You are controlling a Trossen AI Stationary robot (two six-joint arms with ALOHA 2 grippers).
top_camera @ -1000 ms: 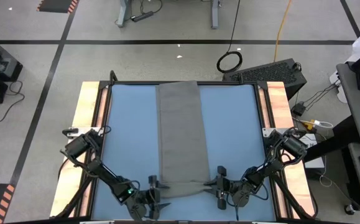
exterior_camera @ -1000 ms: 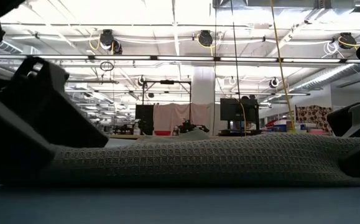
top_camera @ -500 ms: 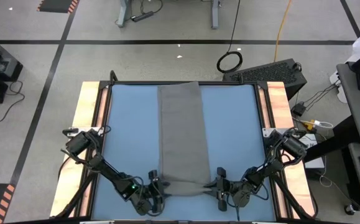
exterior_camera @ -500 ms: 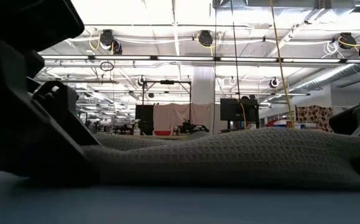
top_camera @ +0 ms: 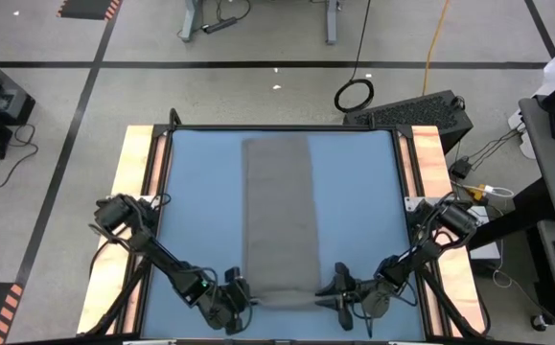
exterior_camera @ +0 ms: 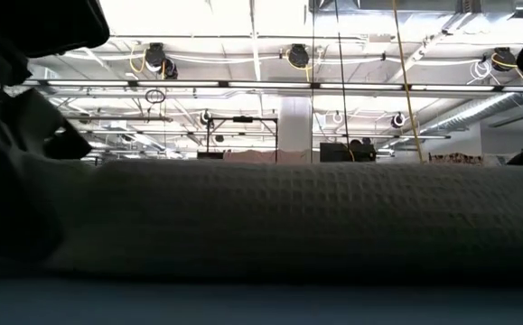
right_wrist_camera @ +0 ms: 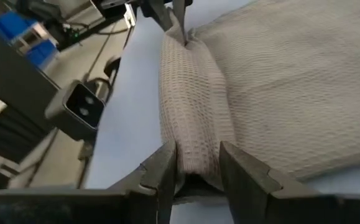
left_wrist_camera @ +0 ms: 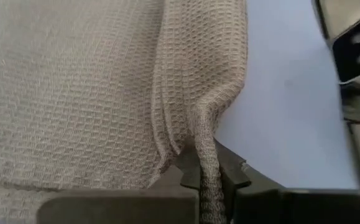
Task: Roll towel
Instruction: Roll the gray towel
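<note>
At the table's near edge, the left gripper is pinching the towel at its near-left corner, jaws clamped on the fold; the right gripper is gripping the near-right corner. The first turn appears begun. Next, the right gripper must open and let go of its end while the left stays at its corner.

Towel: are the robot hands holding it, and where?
Yes. Both hold the towel at its rolled near end: the left hand pinches one corner, the right hand grips the other end of the roll.
</note>
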